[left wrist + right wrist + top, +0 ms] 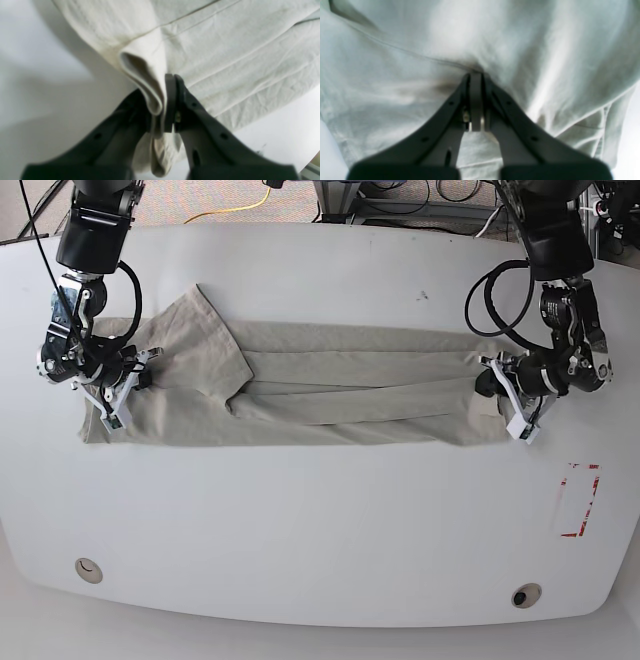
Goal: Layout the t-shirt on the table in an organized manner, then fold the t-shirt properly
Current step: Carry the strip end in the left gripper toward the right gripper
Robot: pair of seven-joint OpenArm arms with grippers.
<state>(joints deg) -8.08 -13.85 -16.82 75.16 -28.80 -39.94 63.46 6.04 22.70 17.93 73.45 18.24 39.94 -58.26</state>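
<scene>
The t-shirt lies as a long khaki-grey band across the white table, its long sides folded in and one sleeve angled up at the left. In the base view my left gripper sits at the shirt's left end. The left wrist view shows that gripper shut on a raised fold of the t-shirt. My right gripper rests on the shirt's right end. From the right wrist camera, the right gripper is shut, and creases in the t-shirt run to its tips.
A red-outlined rectangle marks the table at the right. Two small round holes sit near the front edge. Cables, one of them yellow, lie beyond the far edge. Bare tabletop shows beside the held fold.
</scene>
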